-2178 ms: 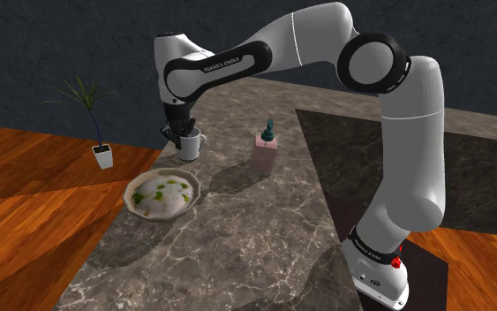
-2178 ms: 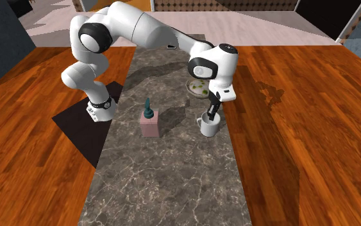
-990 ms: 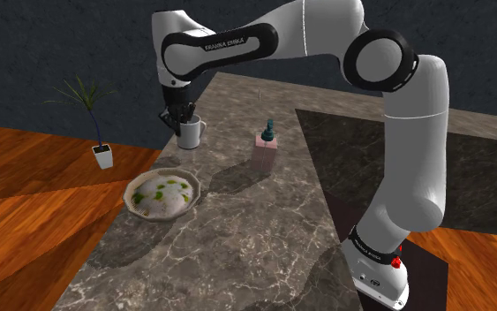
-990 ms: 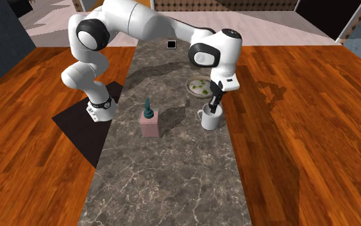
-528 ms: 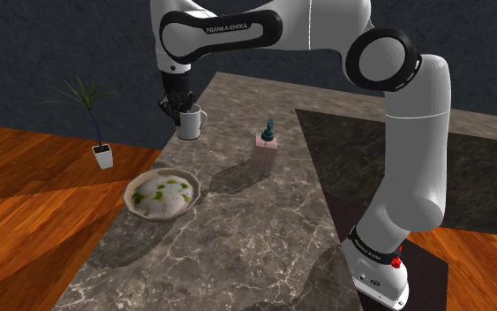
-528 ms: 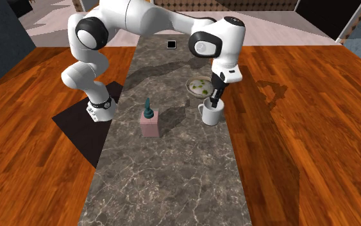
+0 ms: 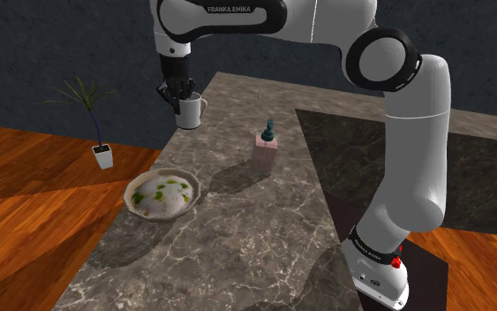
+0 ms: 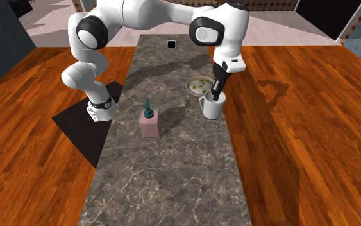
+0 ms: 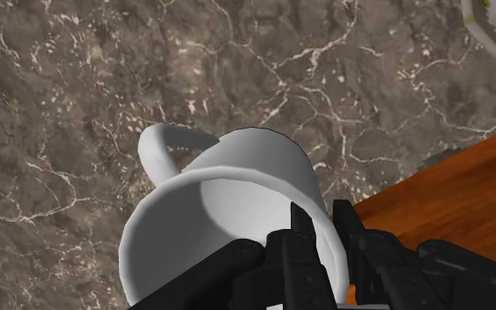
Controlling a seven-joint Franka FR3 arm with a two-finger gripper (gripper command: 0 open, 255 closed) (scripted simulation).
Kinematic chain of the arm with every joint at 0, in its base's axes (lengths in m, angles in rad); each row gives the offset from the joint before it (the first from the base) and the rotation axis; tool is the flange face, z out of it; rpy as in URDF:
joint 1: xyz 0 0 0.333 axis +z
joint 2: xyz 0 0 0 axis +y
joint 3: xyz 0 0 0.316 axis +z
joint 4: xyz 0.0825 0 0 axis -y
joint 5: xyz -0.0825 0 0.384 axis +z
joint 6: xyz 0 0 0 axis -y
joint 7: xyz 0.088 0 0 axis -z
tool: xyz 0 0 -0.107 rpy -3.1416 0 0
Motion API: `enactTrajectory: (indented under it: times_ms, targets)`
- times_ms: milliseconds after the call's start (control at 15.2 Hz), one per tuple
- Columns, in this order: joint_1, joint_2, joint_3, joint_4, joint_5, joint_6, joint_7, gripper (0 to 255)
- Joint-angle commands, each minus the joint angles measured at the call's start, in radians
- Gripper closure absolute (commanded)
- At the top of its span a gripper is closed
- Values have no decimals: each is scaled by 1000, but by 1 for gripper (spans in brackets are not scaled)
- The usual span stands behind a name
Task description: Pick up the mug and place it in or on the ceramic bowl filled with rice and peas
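Observation:
The white mug (image 7: 192, 112) hangs in the air above the marble counter, lifted off the surface. My black gripper (image 7: 183, 94) is shut on the mug's rim, one finger inside and one outside, as the wrist view shows on the mug (image 9: 228, 220) at the gripper (image 9: 323, 236). In the second exterior view the mug (image 8: 213, 107) hangs under the gripper (image 8: 217, 93), close to the bowl (image 8: 198, 86). The ceramic bowl of rice and peas (image 7: 161, 195) sits on the counter toward the shoulder view's lower left, below and nearer than the mug. Its rim edge (image 9: 492, 19) shows in the wrist view.
A pink soap dispenser with a dark pump (image 7: 265, 148) stands mid-counter, also seen as the dispenser (image 8: 149, 121). The counter's edge (image 7: 123, 221) drops to a wooden floor beside the bowl. A potted plant (image 7: 101, 150) stands on the floor. A dark mat (image 7: 352, 168) lies by the stand.
The arm has raised the mug higher off the counter over the last second. The bowl and dispenser stayed put.

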Motion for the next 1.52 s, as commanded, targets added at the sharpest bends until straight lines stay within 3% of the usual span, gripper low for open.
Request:
enactTrajectory:
  times_ms: [0,396,858,1452]
  targets:
    - [3,4,0,35,0,-31,-3,255]
    - [13,22,0,137,-4,-114,-8,255]
    - [82,-106,46,-35,15,-79,122,255]
    - [191,-185,113,-122,28,-84,303,255]
